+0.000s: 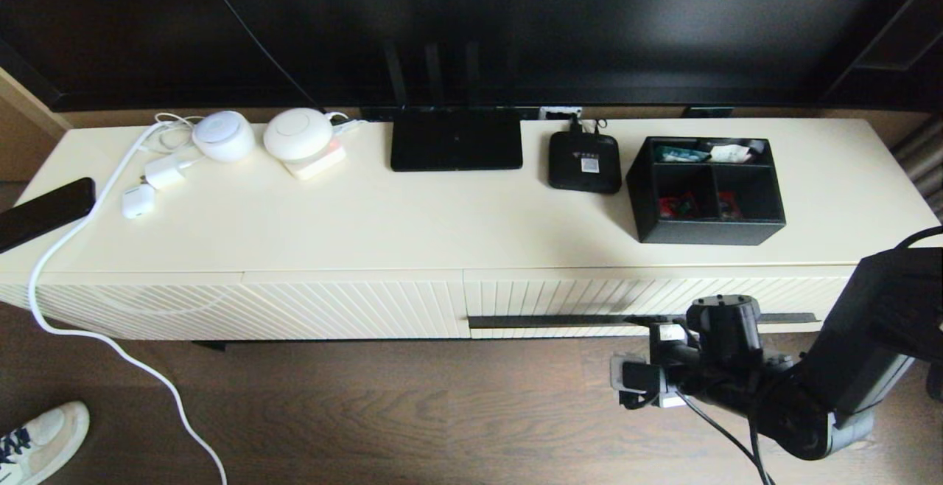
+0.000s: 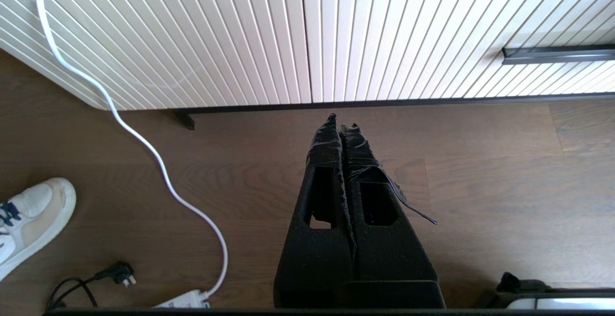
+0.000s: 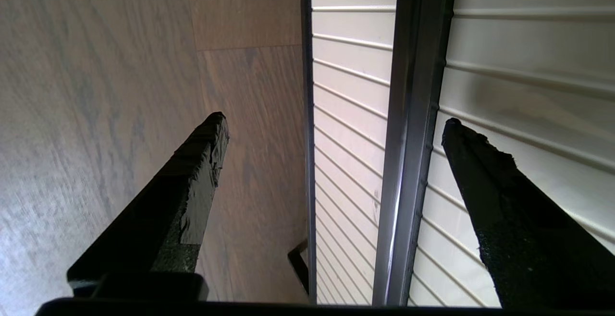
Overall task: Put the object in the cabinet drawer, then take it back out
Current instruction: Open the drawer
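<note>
Reaching toward the drawer (image 1: 648, 301), the right gripper (image 3: 336, 128) sits low in front of the cabinet, level with the handle bar (image 1: 575, 320). Fingers spread wide, holding nothing. In the right wrist view the bar (image 3: 408, 138) runs between the two fingers (image 3: 202, 162); contact cannot be told. Drawer closed, ribbed front flush with the neighbouring ribbed front (image 1: 295, 308).

Box (image 1: 706, 189) stands on the worktop (image 1: 412, 220), above the drawer, toward the robot's right end. Three compartments, open top; red packets in the two front ones, white and dark packets in the rear one. Small black set-top box (image 1: 584, 161) just beside it on the left, not touching. Flat router (image 1: 456, 138) further left, then two white round devices (image 1: 258, 137), chargers (image 1: 151, 184) and a phone (image 1: 44, 212) at the far left edge.

Left gripper (image 2: 342, 124) hangs over the wooden floor (image 2: 480, 186) before the left part of the cabinet, fingers pressed together, empty. White cable (image 2: 144, 143) trails across the floor; a shoe (image 2: 29, 220) at the edge.
</note>
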